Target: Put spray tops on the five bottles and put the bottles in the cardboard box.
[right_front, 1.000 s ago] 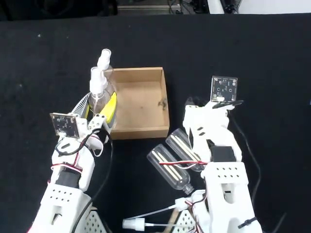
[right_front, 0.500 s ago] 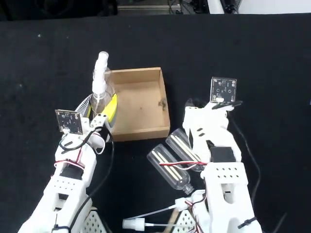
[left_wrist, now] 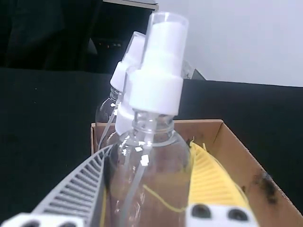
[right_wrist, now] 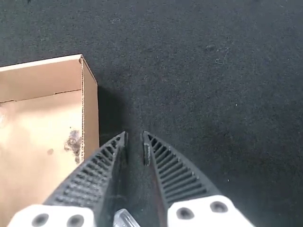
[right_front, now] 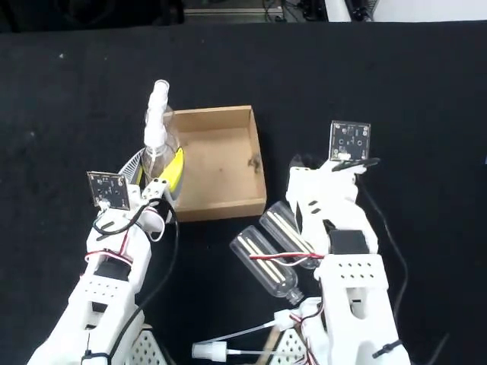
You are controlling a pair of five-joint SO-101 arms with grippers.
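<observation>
The left end effector [right_front: 156, 169] grips an upright clear bottle [left_wrist: 151, 189], its white spray top [left_wrist: 158, 71] already on, at the wall of the cardboard box [right_front: 221, 207] on the left arm's side. Whether the bottle's base stands over that rim or just outside it cannot be told. Two other capped bottles stand just behind it, inside that wall. The step in hand looks to be loading the box, and doing it well probably means lifting the base clear of the rim, carrying the bottle upright over the bare cardboard floor and lowering it into a corner, since four more must fit. The fingers should let go only once it rests, and the retreat should be straight up so the neighbours are not toppled. The right end effector [right_wrist: 134, 137] hangs near the box's opposite wall with its fingers drawn all but together on nothing that shows. Near the front of the box two uncapped bottles [right_front: 268, 265] lie side by side against the right arm, and farther out in front lie two loose spray tops [right_front: 209, 351] with their tubes. The worktop [right_front: 380, 76] is covered in matte black cloth — behind the box it ends at cables, dark gear and a pale wall.
</observation>
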